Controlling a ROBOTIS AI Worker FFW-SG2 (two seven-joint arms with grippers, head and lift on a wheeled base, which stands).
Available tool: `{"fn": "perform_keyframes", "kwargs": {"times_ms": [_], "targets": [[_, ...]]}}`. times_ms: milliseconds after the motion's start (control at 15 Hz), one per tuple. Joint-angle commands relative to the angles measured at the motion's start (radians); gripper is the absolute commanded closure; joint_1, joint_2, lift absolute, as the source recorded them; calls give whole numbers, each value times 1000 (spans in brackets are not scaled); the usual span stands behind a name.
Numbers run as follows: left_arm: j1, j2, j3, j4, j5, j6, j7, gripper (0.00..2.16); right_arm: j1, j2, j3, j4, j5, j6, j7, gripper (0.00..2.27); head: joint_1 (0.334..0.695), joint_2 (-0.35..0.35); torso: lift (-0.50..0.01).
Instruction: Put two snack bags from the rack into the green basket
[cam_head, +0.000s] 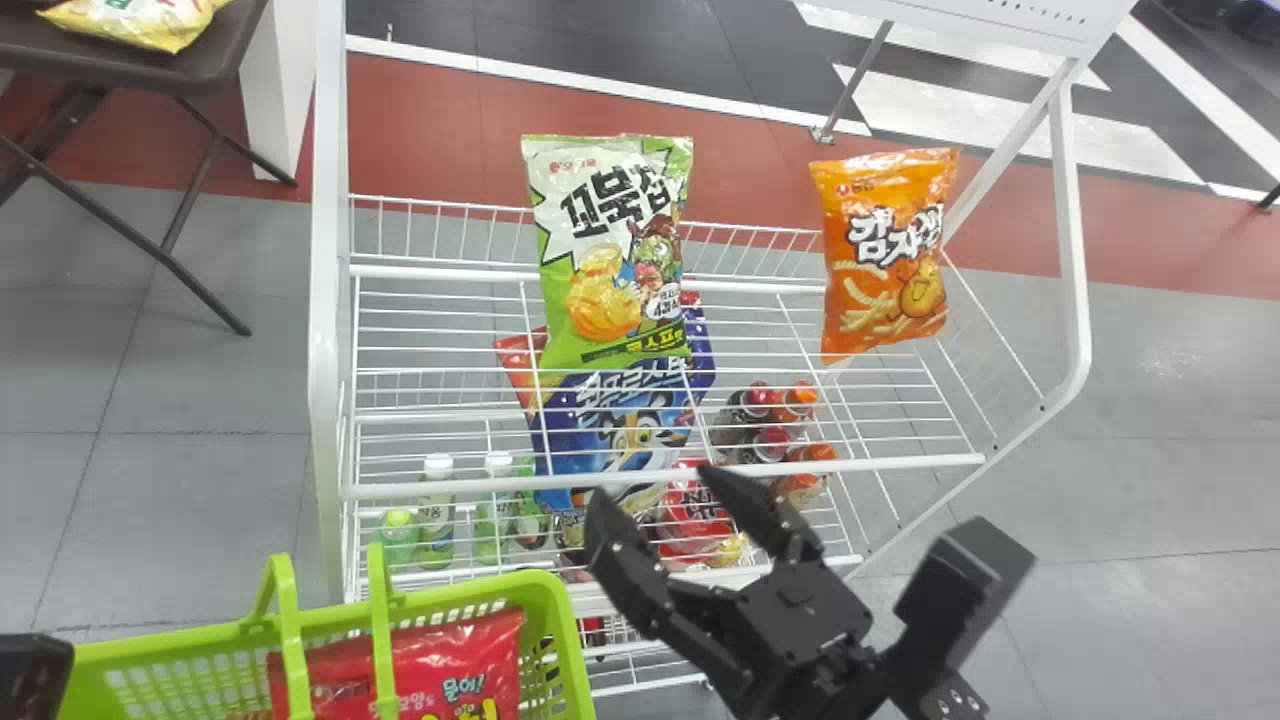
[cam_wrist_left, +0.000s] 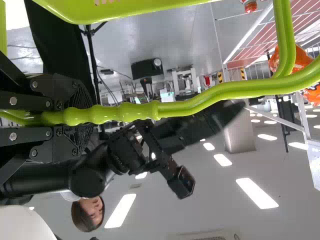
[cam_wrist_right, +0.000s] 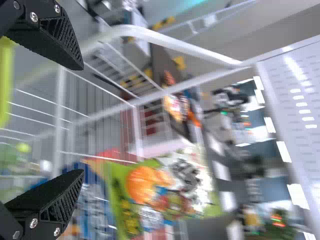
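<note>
Wht wire rack, gray/red flr, dk tbl nearby.

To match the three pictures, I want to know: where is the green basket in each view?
Head view: the green basket, lower left.
Left wrist view: its handle passes through the left hand.
Right wrist view: probably the blurred green strip beside the right hand.
Shared landmark: white rack.

Rack, top shelf: snack bag toward back edge; second snack bag to its right, toward right edge. Basket — before front left corner, third bag inside.
</note>
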Motion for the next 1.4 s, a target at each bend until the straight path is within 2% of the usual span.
{"fn": "perform_keyframes", "kwargs": {"times_ms": [0, 267, 667, 1333], "targets": [[-5, 0, -2, 10, -2, 1, 0, 1217, 36, -3, 42, 56, 82, -223, -40, 80, 695, -350, -4], [-3, 0, -2, 13, -7, 1, -2, 1217, 49, -3, 60, 73, 105, -256, -106, 80, 695, -350, -4], [0, 3, 1, 11, -8, 1, -5, 1217, 36, 9, 63, 72, 106, -238, -109, 83, 695, -350, -4], [-2, 2, -2, 7, -5, 1, -9, 1217, 35, 6, 60, 64, 105, -238, -109, 83, 695, -350, -4]]}}
